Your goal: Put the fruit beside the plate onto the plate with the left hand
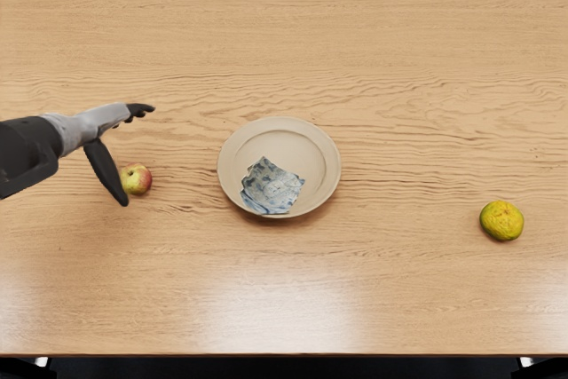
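A pale wooden table point(355, 59) fills the frame. At the left edge the left hand point(96, 129) reaches in, spread wide and holding nothing, with one dark finger hanging down just beside a red-yellow apple point(137, 180). At centre, right of the apple, sits a beige plate point(326, 153) bearing a blue-and-white patch point(271, 186). Far right lies a yellow-green fruit point(501, 220).

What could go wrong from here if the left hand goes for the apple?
1. The left hand is open with one digit just beside the apple; a nudge might roll the round fruit away before a grasp.
2. The blue-patterned item already lies in the plate, so the apple may land on it and roll off.
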You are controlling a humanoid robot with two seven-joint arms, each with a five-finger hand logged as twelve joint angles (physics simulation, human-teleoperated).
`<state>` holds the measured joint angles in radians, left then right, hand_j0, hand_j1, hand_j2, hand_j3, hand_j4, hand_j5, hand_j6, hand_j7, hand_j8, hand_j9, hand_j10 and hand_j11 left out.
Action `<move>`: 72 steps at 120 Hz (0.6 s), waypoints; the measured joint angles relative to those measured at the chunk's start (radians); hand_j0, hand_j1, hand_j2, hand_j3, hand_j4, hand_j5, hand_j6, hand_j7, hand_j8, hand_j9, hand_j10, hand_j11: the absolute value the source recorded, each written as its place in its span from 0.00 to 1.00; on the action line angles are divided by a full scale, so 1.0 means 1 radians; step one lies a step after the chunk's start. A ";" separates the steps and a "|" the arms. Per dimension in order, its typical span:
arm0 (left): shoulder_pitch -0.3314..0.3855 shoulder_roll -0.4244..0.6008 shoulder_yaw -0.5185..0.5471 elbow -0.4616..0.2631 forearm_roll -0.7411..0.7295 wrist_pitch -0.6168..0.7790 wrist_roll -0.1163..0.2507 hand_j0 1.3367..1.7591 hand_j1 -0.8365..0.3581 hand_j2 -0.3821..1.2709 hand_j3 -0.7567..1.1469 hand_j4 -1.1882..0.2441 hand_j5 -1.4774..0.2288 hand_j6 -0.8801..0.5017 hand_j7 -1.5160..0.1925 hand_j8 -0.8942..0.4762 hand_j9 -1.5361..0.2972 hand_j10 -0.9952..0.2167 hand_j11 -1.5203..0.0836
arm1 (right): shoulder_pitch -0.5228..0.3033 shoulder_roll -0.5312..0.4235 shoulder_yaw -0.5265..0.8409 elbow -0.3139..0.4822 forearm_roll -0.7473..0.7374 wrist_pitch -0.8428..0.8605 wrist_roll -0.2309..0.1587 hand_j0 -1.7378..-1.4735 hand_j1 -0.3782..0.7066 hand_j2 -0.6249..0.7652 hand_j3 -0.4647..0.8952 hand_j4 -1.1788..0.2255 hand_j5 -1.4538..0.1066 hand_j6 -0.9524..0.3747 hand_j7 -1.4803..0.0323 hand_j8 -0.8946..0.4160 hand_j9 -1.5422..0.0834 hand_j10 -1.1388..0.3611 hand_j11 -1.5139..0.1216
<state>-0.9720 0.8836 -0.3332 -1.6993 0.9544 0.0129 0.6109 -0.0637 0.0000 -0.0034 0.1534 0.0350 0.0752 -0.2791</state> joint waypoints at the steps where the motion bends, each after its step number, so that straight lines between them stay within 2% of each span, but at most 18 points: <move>1: 0.003 0.000 0.002 -0.001 0.002 0.003 0.000 0.76 0.95 0.24 0.40 0.80 0.83 0.60 0.85 0.62 0.81 0.78 0.91 | 0.000 0.000 0.000 0.000 0.000 0.000 0.000 0.30 0.03 0.45 0.34 0.84 0.93 0.72 0.98 0.68 0.95 0.76 0.93; 40: 0.050 -0.056 0.046 0.004 0.083 0.132 0.000 0.76 0.95 0.24 0.40 0.79 0.83 0.60 0.85 0.62 0.81 0.78 0.91 | 0.002 0.000 -0.001 0.000 -0.001 0.000 0.000 0.30 0.03 0.45 0.34 0.84 0.93 0.72 0.98 0.68 0.95 0.76 0.93; 51: 0.075 -0.092 0.049 0.015 0.118 0.166 0.000 0.76 0.95 0.24 0.40 0.79 0.83 0.60 0.85 0.61 0.81 0.78 0.91 | 0.002 0.000 -0.001 0.000 -0.001 0.000 0.000 0.30 0.03 0.45 0.34 0.84 0.93 0.72 0.98 0.68 0.95 0.76 0.93; 72: 0.080 -0.124 0.053 0.056 0.145 0.198 0.000 0.76 0.94 0.24 0.40 0.79 0.82 0.59 0.84 0.61 0.80 0.77 0.90 | 0.002 0.000 0.000 0.000 -0.001 0.000 0.000 0.30 0.03 0.45 0.34 0.84 0.93 0.72 0.98 0.68 0.95 0.76 0.93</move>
<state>-0.8924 0.7591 -0.2801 -1.6431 1.0992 0.2113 0.6109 -0.0614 0.0000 -0.0033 0.1534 0.0344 0.0748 -0.2791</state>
